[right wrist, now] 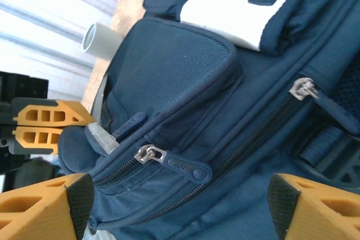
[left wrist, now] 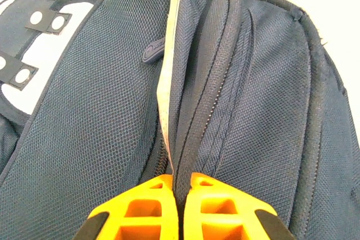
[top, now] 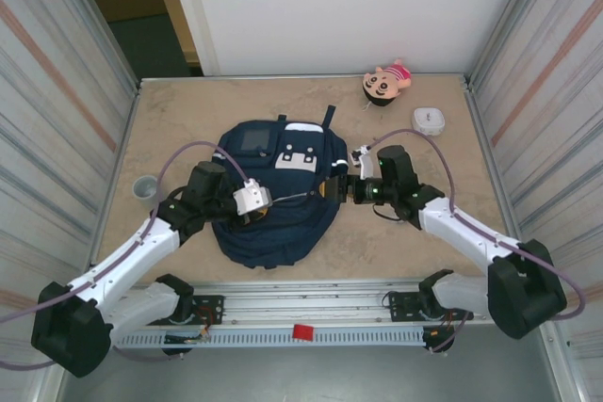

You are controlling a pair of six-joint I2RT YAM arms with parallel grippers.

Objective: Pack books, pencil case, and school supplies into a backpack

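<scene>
The navy blue backpack (top: 273, 223) lies flat in the middle of the table, white patches facing up. My left gripper (top: 278, 199) rests on its top and is shut on a raised fold of the zipper edge (left wrist: 194, 133), beside the pale stripe (left wrist: 169, 71). From the right wrist, the left gripper (right wrist: 56, 126) appears at the far left. My right gripper (top: 334, 187) hovers open at the bag's right side, its fingertips (right wrist: 45, 212) spread either side of a closed zipper pull (right wrist: 180, 164). The books, pencil case and school supplies are out of view.
A pink plush doll (top: 386, 82) and a white rounded box (top: 429, 120) sit at the back right. A small grey cup (top: 144, 187) stands at the left, near the corrugated metal wall (top: 57, 120). The tabletop (top: 396, 242) is bare in front of the bag.
</scene>
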